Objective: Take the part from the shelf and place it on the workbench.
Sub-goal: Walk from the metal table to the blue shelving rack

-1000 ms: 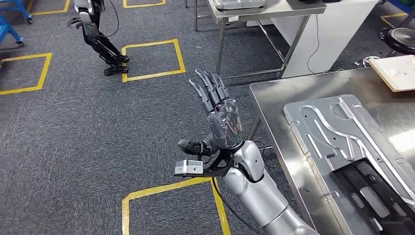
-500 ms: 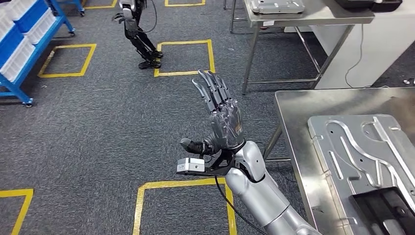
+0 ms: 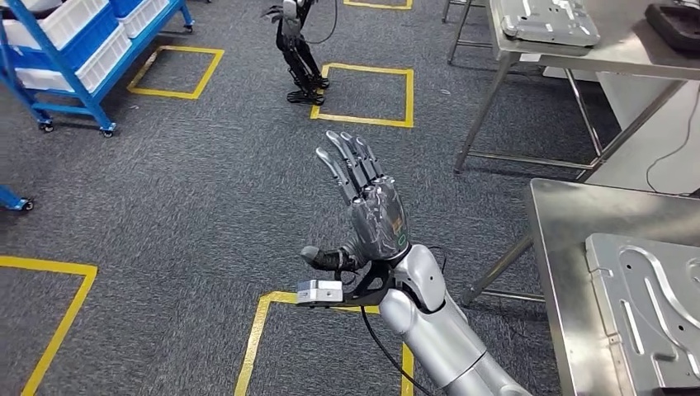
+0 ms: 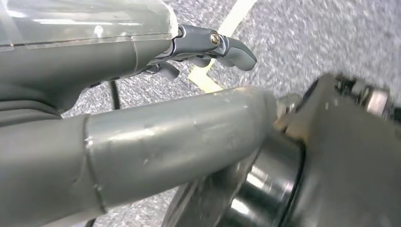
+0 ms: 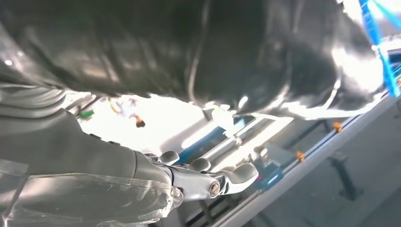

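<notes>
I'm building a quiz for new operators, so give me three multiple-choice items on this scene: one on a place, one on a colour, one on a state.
1. Where does the blue wheeled shelf with white bins stand?
A. On the carpet, far left
B. On a steel table
C. Beside the robot's elbow

2. What colour are the taped floor squares?
A. Red
B. White
C. Yellow

3. The raised silver right hand is:
A. Gripping a part
B. Empty, fingers extended
C. Resting on a table

Key: A, it stands at the head view's upper left; C, the tape is yellow; B, nothing lies in it.
</notes>
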`<action>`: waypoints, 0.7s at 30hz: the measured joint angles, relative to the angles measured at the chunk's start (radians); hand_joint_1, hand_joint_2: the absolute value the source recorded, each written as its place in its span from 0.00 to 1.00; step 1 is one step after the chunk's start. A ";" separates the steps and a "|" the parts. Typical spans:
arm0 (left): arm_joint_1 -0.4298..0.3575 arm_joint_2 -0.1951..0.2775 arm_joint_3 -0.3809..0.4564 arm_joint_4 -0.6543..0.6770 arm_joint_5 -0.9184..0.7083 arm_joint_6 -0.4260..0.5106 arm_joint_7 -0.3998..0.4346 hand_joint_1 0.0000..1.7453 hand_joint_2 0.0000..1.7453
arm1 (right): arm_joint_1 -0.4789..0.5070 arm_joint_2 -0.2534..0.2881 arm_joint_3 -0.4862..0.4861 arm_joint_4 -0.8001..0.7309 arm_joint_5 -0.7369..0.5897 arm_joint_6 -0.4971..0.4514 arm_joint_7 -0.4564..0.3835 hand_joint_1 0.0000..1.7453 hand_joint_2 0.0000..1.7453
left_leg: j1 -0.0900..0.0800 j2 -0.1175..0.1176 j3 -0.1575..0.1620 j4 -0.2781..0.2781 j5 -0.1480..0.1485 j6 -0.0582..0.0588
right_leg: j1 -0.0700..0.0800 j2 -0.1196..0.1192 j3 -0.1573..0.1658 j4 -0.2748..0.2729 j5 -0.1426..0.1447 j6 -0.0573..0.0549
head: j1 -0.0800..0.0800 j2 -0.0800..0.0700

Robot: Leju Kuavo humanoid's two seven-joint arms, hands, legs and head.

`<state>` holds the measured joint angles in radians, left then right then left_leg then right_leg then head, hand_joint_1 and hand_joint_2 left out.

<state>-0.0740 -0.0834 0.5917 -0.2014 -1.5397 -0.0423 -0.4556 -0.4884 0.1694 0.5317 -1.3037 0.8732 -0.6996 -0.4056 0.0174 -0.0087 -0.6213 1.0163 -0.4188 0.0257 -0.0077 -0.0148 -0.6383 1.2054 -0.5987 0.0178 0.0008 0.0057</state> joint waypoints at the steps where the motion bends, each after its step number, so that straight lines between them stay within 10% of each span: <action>1: -0.002 0.000 0.000 0.000 0.000 0.001 0.002 0.00 0.00 | 0.005 0.000 -0.003 0.006 -0.004 0.000 -0.004 0.00 0.00 | -0.001 -0.014 -0.001 0.000 0.001 0.001 | 0.000 0.007 -0.029 0.058 -0.020 -0.001 | 0.000 0.000; 3: -0.002 0.000 0.000 0.000 0.000 0.000 0.006 0.00 0.00 | 0.013 0.001 -0.006 0.020 -0.010 0.000 -0.009 0.00 0.00 | -0.002 -0.042 -0.001 0.001 0.001 0.002 | 0.001 0.014 -0.048 0.086 -0.003 -0.006 | 0.000 0.000; 7: -0.003 -0.004 0.000 0.000 0.001 -0.002 0.013 0.00 0.00 | 0.014 0.009 -0.007 0.037 -0.012 0.000 -0.012 0.00 0.00 | -0.002 -0.094 -0.004 0.005 0.003 -0.005 | 0.001 0.088 0.045 -0.137 0.122 -0.029 | 0.000 0.000; 10: -0.003 -0.007 0.000 0.001 0.001 -0.002 0.015 0.00 0.00 | 0.014 0.016 -0.008 0.046 -0.012 0.000 -0.013 0.00 0.00 | 0.005 -0.129 -0.015 0.002 0.011 -0.026 | 0.002 0.094 0.061 -0.179 0.125 -0.034 | 0.001 0.000; 13: 0.001 -0.006 0.000 0.001 0.001 -0.004 0.017 0.00 0.00 | 0.012 0.030 -0.010 0.052 -0.012 0.000 -0.015 0.00 0.00 | -0.001 -0.079 -0.039 0.051 -0.021 -0.040 | -0.006 0.053 0.075 -0.200 0.134 -0.041 | -0.003 0.000; 17: -0.004 -0.006 0.000 0.001 0.001 -0.004 0.017 0.00 0.00 | 0.014 0.034 -0.017 0.065 -0.011 0.000 -0.016 0.00 0.00 | 0.005 -0.004 -0.132 0.255 -0.111 -0.054 | -0.001 -0.013 0.078 -0.201 0.131 -0.047 | -0.008 0.000; 21: -0.001 -0.006 0.000 0.001 0.001 -0.005 0.017 0.00 0.00 | 0.013 0.034 -0.019 0.073 -0.009 0.000 -0.016 0.00 0.00 | 0.004 0.043 -0.032 0.085 -0.026 -0.054 | 0.001 -0.063 0.078 -0.187 0.116 -0.037 | -0.008 0.000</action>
<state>-0.0755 -0.0889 0.5913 -0.2007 -1.5389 -0.0469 -0.4383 -0.4754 0.2029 0.5125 -1.2303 0.8640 -0.6996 -0.4215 0.0210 0.0340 -0.6534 1.1014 -0.4452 -0.0286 -0.0064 -0.0776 -0.5607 1.0187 -0.4827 -0.0189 -0.0070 0.0057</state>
